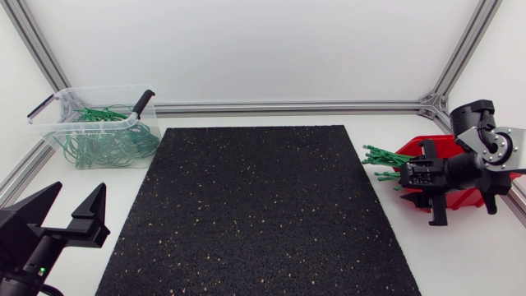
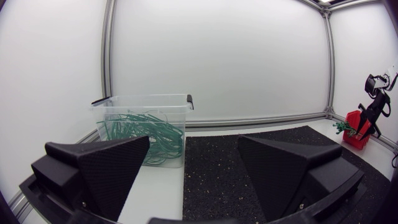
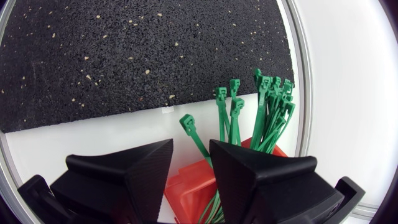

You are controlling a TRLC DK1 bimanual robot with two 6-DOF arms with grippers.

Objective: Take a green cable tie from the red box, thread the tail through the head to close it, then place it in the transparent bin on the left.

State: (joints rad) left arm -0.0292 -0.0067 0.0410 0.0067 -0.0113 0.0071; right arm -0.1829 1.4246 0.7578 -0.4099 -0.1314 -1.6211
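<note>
A bundle of green cable ties sticks out of the red box at the right side of the table, heads toward the mat. My right gripper hovers over the box's left end. In the right wrist view its fingers stand a little apart over the red box. One cable tie runs up through the gap between them, and the other ties fan out beside it. The transparent bin at the far left holds looped green ties. My left gripper stands wide open near the front left corner, holding nothing.
A black speckled mat covers the middle of the table. An aluminium frame rail runs along the back edge. From the left wrist the bin is ahead of the open gripper, and the red box is far across the mat.
</note>
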